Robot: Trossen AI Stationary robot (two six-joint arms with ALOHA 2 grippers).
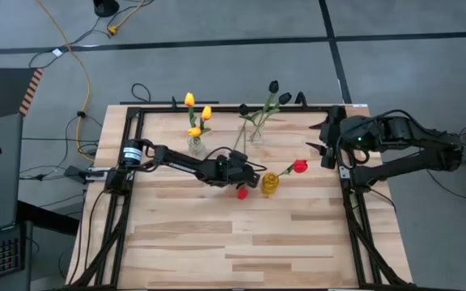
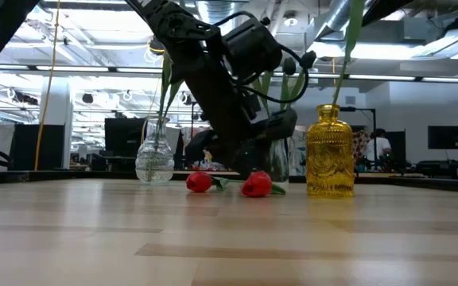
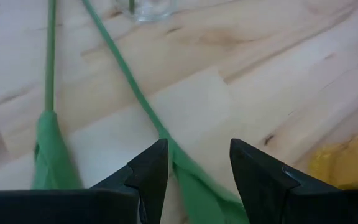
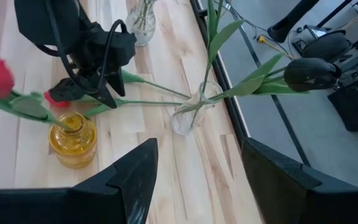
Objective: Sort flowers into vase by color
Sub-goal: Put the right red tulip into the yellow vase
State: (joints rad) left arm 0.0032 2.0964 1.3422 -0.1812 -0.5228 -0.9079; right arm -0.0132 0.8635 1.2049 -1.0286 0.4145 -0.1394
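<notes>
Two red flowers [image 2: 199, 182] [image 2: 256, 185] lie on the table beside the yellow glass vase [image 1: 270, 183], which holds one red flower [image 1: 300, 166]. My left gripper [image 3: 197, 169] is down over them, open, with a green stem [image 3: 129, 81] running between its fingers without being pinched. A second stem [image 3: 50, 56] lies beside it. In the high view the left gripper [image 1: 247, 173] sits just left of the yellow vase, one red head [image 1: 242, 192] showing below it. A clear vase [image 1: 194, 146] holds yellow flowers [image 1: 189, 100]; another clear vase [image 1: 255, 134] holds near-black flowers [image 1: 273, 86]. My right gripper [image 4: 197, 180] waits open at the table's right edge.
A black frame [image 1: 133, 121] rims the table on the back and sides. The right arm [image 1: 395, 137] is folded over the right rail. The near half of the wooden table [image 1: 241, 250] is bare planks. Cables lie on the floor to the left.
</notes>
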